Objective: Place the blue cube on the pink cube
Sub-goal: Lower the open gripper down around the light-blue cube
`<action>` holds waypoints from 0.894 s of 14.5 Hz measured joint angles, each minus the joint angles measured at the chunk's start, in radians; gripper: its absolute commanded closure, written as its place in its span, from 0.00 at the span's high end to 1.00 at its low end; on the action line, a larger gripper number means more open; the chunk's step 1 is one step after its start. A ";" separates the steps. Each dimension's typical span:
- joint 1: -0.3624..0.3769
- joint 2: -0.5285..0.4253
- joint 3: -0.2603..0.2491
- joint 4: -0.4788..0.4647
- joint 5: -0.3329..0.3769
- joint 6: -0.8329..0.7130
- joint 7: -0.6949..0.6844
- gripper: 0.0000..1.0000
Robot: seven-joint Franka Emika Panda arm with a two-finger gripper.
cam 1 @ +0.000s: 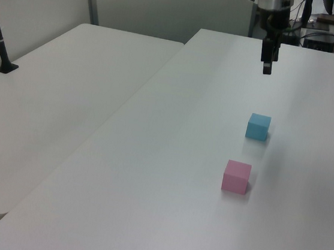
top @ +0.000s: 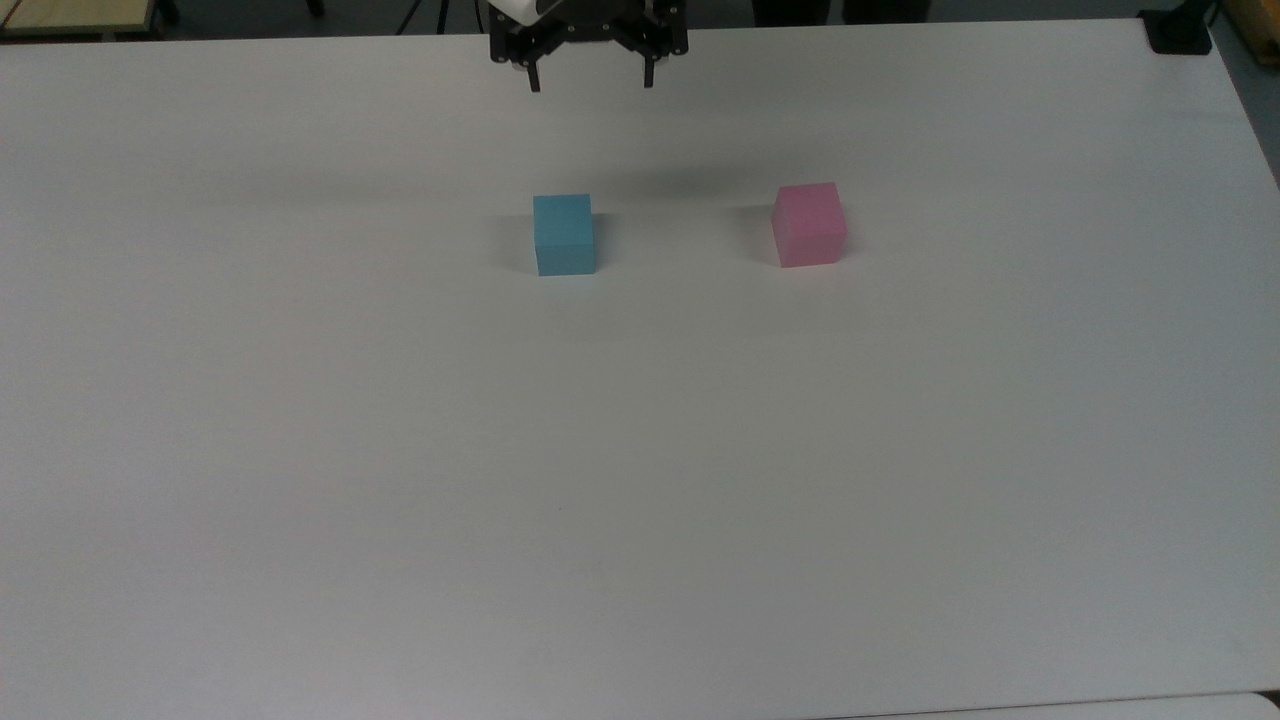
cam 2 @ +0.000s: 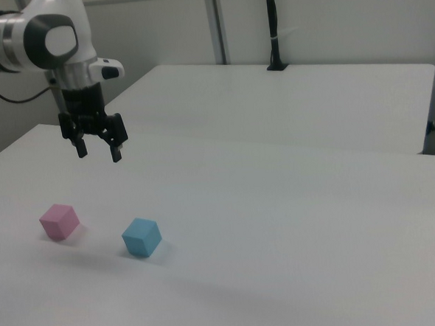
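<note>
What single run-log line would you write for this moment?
gripper: open, empty, above table | small matte sky-blue cube: on white table, untouched | small matte pastel pink cube: apart, nothing stacked

Sky-blue cube [top: 564, 234], pink cube [top: 809, 224], white table [top: 640, 450]
</note>
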 measured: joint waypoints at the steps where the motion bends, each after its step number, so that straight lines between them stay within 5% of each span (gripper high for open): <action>1: 0.001 0.001 0.000 -0.024 0.000 0.038 0.000 1.00; 13: -0.008 0.002 -0.006 -0.234 -0.012 0.289 0.000 1.00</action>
